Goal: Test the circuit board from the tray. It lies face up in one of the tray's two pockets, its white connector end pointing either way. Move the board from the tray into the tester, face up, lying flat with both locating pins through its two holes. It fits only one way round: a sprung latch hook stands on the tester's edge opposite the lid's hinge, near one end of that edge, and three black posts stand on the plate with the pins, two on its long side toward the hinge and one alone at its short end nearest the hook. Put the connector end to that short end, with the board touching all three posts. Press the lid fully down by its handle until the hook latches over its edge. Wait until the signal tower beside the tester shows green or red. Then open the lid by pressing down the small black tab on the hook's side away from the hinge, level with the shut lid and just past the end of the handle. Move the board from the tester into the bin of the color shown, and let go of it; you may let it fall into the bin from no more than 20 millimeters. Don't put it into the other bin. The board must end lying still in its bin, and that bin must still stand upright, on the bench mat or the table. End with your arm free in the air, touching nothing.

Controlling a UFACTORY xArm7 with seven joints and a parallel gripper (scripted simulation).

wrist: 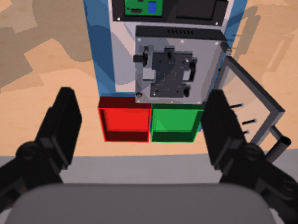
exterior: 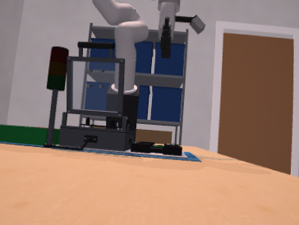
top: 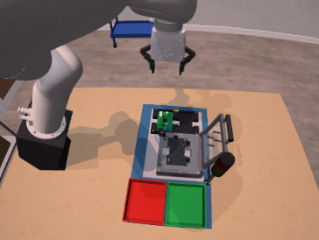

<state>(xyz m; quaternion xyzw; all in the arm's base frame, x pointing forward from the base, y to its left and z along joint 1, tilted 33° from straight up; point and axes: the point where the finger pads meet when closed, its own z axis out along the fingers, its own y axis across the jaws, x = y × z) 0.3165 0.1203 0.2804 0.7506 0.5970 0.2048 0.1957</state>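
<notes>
The green circuit board point(top: 166, 121) lies face up in the left pocket of the black tray point(top: 177, 121); it also shows at the top of the wrist view point(wrist: 143, 7). The tester point(top: 180, 154) stands in front of the tray with its lid point(top: 216, 137) swung open to the right, and its plate point(wrist: 170, 71) is bare. The signal tower point(top: 223, 164) is dark. My gripper point(top: 166, 67) hangs high above the far side of the table, open and empty, well clear of everything.
A red bin point(top: 145, 201) and a green bin point(top: 186, 204) stand side by side on the blue mat in front of the tester. The arm's base point(top: 44, 140) stands at the left. A blue shelf unit point(exterior: 135, 82) is behind the table.
</notes>
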